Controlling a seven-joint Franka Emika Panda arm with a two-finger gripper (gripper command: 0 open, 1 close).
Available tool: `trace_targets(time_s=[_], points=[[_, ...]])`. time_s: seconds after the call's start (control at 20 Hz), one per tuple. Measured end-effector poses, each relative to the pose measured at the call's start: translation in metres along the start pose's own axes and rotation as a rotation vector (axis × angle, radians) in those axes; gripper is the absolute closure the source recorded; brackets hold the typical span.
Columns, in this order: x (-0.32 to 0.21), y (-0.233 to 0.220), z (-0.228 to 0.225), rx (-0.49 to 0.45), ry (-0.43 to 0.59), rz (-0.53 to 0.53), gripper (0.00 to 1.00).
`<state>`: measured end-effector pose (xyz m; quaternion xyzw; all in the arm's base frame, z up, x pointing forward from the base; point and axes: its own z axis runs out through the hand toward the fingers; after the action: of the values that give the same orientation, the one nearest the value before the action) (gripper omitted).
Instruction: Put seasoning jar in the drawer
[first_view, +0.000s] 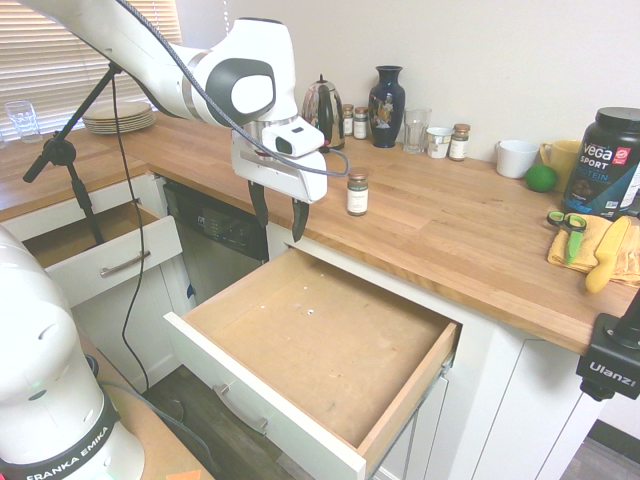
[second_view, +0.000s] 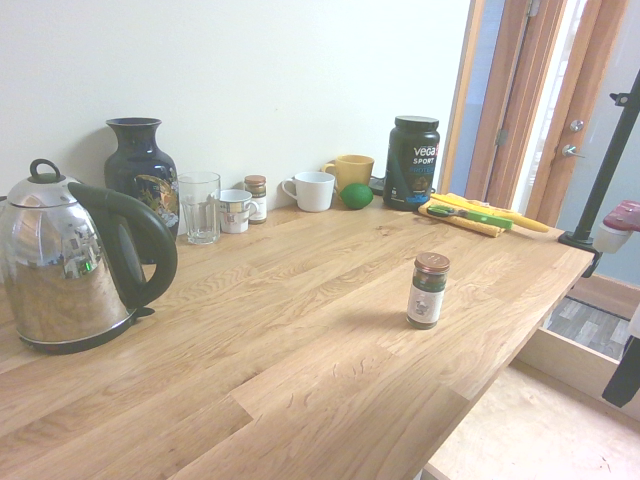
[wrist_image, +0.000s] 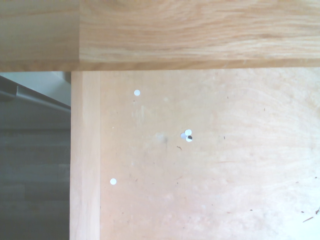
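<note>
The seasoning jar, clear glass with a brown lid and a white label, stands upright on the wooden counter near its front edge. Below that edge the large drawer is pulled out, showing its bare wood floor with nothing on it. My gripper hangs open over the drawer's back left corner, left of the jar and higher than it, holding nothing. One dark finger shows at the right edge of the second exterior view.
Along the wall stand a steel kettle, a dark vase, a glass, a white-bodied jar, mugs, a lime and a black tub. A smaller drawer is open at the left. Scissors lie on a yellow cloth.
</note>
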<state>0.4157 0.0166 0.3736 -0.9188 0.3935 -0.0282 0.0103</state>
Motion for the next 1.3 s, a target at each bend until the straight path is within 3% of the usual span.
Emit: trace_targets(time_s=[0.45,1.3], points=[[0.018,-0.015,-0.012,0.019,0.022,0.0,0.0],[0.149,-0.149,-0.001,-0.002,0.008,0.001,0.0]])
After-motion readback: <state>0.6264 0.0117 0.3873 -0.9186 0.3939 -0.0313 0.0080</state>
